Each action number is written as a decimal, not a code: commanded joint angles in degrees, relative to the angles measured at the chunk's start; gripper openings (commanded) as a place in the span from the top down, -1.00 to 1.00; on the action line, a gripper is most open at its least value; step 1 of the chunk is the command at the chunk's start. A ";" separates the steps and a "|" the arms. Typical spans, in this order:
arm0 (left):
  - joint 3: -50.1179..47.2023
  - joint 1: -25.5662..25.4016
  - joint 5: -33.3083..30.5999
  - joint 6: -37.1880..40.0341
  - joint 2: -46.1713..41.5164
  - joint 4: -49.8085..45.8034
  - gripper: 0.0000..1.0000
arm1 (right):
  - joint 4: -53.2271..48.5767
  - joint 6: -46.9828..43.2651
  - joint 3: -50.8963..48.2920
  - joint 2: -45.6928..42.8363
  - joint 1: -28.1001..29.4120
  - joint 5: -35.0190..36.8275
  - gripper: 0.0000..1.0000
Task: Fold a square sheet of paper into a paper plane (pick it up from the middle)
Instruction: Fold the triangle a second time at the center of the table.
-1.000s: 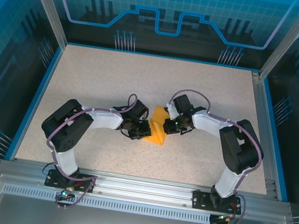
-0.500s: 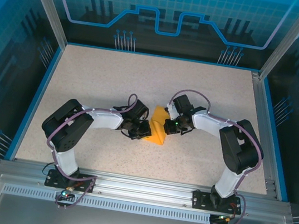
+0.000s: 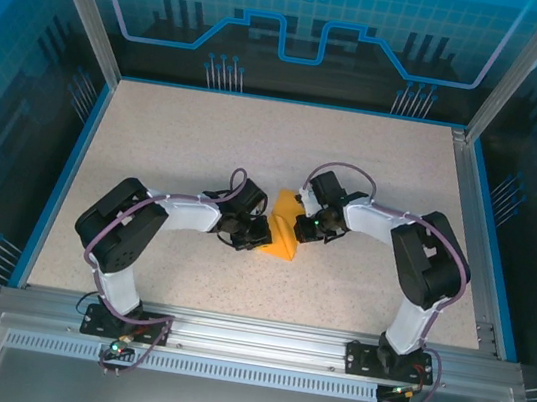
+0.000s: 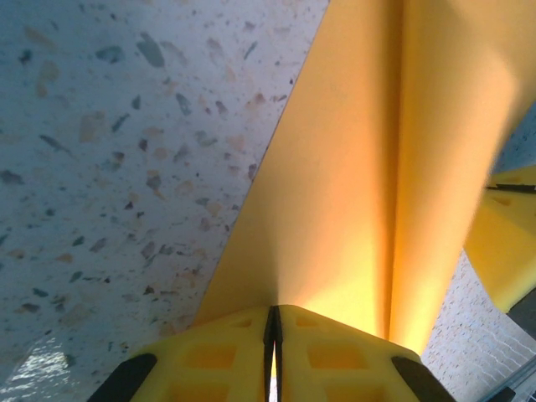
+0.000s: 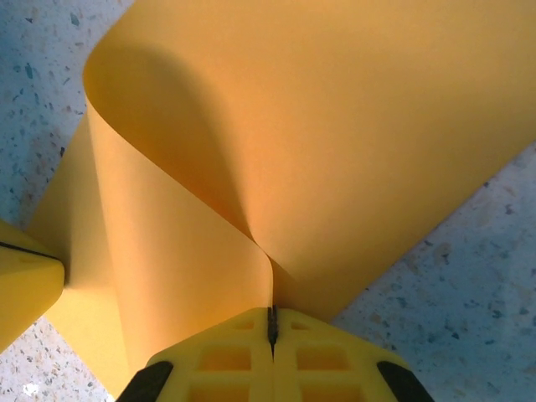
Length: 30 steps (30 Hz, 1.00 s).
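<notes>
My left tool (image 3: 265, 233) was slightly open and my right tool (image 3: 296, 224) clamped the thin orange-yellow paper sheet (image 3: 282, 248), which lay between them.

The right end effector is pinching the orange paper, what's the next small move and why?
Probably bring the left end effector and right end effector closer and lower, since only the right one is shut on the sheet, which curls loosely between them.

Speckled beige counter (image 3: 375, 166), blue-edged. Blue circuit-print wall panels (image 3: 305, 25) in aluminium frame (image 3: 81, 1). Lighting even.
</notes>
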 commanded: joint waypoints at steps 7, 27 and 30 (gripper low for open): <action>-0.17 0.02 -1.11 1.54 1.86 -2.18 0.71 | -0.63 0.57 0.63 1.71 0.94 0.52 0.92; 0.38 3.66 11.65 -3.71 -1.88 19.59 0.85 | -1.66 0.30 0.96 2.29 0.84 1.58 0.93; 1.42 3.67 12.36 -3.96 0.29 20.75 0.85 | -1.95 0.21 1.23 2.38 0.82 1.75 0.94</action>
